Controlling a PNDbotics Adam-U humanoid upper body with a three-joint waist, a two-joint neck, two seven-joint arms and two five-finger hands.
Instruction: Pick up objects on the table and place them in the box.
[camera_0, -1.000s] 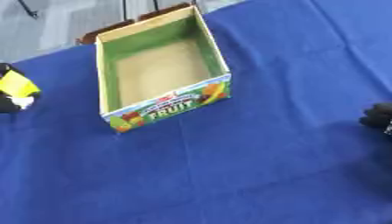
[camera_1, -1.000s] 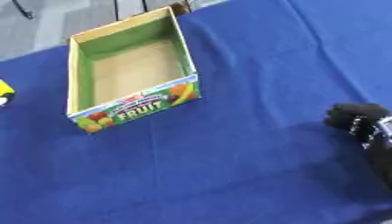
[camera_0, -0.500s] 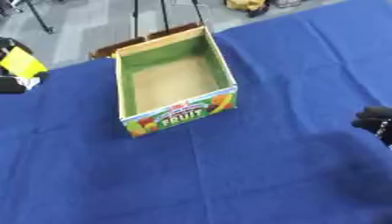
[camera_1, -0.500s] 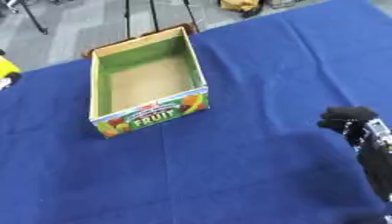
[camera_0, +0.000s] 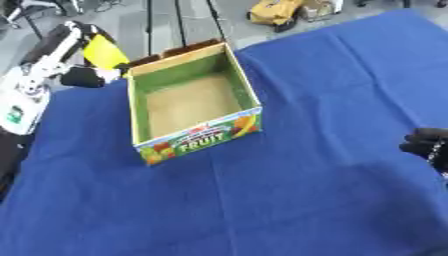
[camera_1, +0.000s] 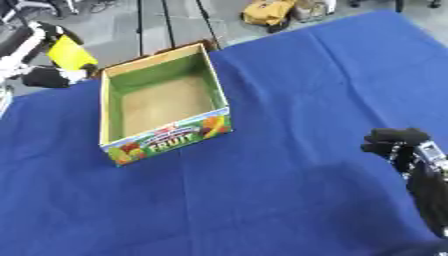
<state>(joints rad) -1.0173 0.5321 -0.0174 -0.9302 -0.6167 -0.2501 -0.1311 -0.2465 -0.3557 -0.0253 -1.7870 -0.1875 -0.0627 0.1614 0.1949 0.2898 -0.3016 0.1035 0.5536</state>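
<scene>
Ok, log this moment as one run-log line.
left hand: shut on yellow object, beside box | box: empty | right hand: shut, idle

The left hand (camera_0: 83, 77), low at the view's left edge 1 s ago, now sits up beside the far left corner of the box (camera_0: 191, 103), carrying the yellow object (camera_0: 103, 51) close to the rim. More of the white left arm (camera_0: 31, 80) shows. The right hand (camera_1: 398, 144) keeps its place above the blue cloth, fingers curled.

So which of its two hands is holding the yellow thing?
The left hand, up by the box's far corner; the right hand holds nothing.
</scene>
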